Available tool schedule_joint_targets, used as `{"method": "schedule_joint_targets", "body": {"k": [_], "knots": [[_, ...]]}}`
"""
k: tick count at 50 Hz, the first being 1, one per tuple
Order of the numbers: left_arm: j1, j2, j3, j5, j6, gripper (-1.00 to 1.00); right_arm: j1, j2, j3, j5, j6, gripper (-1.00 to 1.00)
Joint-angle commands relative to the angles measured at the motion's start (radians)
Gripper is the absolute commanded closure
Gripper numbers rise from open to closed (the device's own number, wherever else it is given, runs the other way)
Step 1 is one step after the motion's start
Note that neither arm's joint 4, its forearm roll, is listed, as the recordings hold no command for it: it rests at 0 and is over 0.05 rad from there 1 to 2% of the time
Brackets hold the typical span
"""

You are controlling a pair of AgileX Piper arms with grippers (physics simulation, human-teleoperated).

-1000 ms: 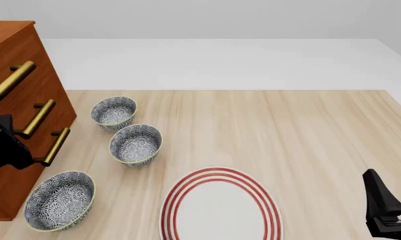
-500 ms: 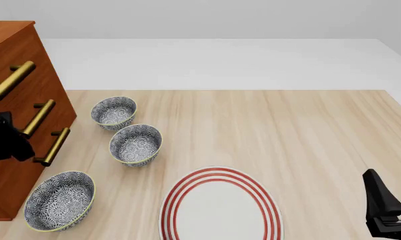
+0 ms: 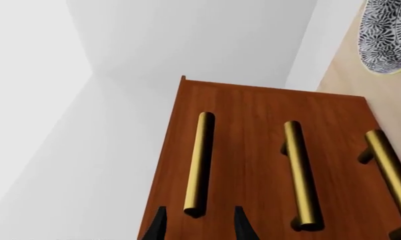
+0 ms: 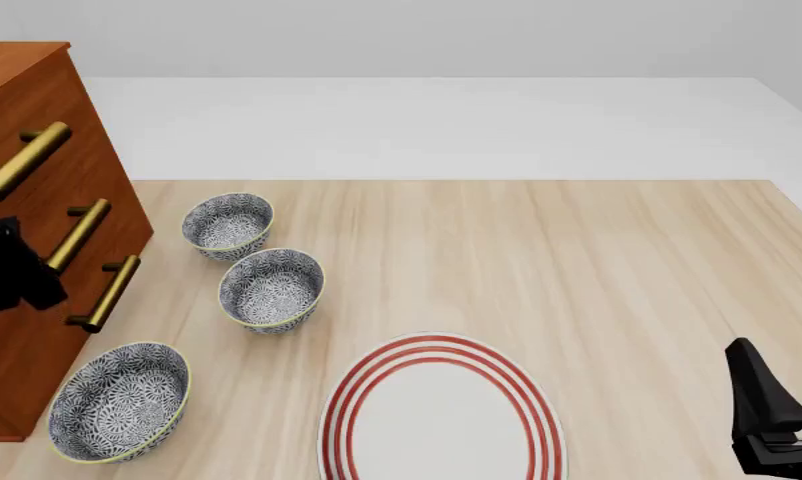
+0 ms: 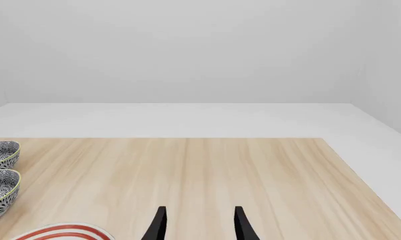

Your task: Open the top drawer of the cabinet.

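Observation:
The cabinet (image 4: pixel 8 370) stands at the table's left edge, its three brass handles facing right. The top drawer (image 4: pixel 41 95) is shut, and its handle (image 4: pixel 21 160) is the highest. My left gripper (image 4: pixel 8 268) is open and hovers in front of the cabinet face, level with the middle handle (image 4: pixel 78 235). In the left wrist view the cabinet (image 3: pixel 254 110) fills the lower right of the frame. There my left gripper (image 3: pixel 199 227) points at the near end of the top drawer's handle (image 3: pixel 199 162), which lines up between the two tips. My right gripper (image 4: pixel 788 400) is open and empty at the front right.
Three patterned bowls (image 4: pixel 228 222) (image 4: pixel 272 288) (image 4: pixel 118 400) stand just right of the cabinet. A red-ringed plate (image 4: pixel 441 415) lies at front centre. One bowl (image 3: pixel 387 35) shows in the left wrist view. The right wrist view shows the wooden tabletop (image 5: pixel 207 170).
My left gripper has risen along the cabinet front, from beside the lowest handle to about the middle one. The right arm has not moved.

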Motion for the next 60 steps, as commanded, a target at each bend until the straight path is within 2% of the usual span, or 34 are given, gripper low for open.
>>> {"method": "schedule_joint_targets", "body": {"k": [1,20,21,22,34,60], "knots": [[0.016,0.040,-0.023,-0.016,0.003,-1.00,0.000,0.000,0.000,0.000,0.000,-1.00],[0.028,0.072,-0.044,-0.047,0.019,-1.00,0.000,0.000,0.000,0.000,0.000,-1.00],[0.027,0.071,-0.042,-0.077,0.026,1.00,0.000,0.000,0.000,0.000,0.000,-1.00],[0.027,0.083,-0.035,-0.081,0.044,1.00,0.000,0.000,0.000,0.000,0.000,-1.00],[0.018,0.068,-0.032,-0.073,0.041,1.00,0.000,0.000,0.000,0.000,0.000,-1.00],[-0.013,0.058,-0.022,-0.077,0.080,1.00,0.000,0.000,0.000,0.000,0.000,-1.00]]}}
